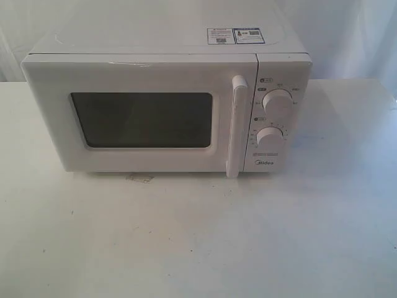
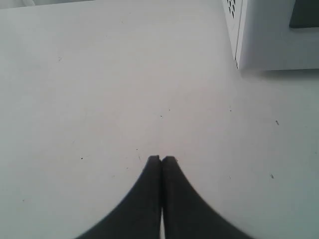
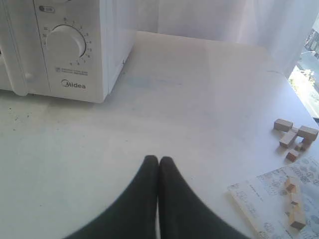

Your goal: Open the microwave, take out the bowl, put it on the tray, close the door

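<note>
1. On the white counter stands the microwave with its door shut. I read "Midea" under the lower knob. The stickers on top are too small for me to read.
2. The dark window shows me nothing of the inside. In the right wrist view the frame cuts off the microwave and a printed sheet, whose print is illegible. Wooden blocks lie on and beside the sheet.
3. My left end effector is closed on nothing, its fingertips touching, and sits well apart from the microwave's corner.
4. My right end effector is likewise closed and empty, well apart from the knob panel.
</note>
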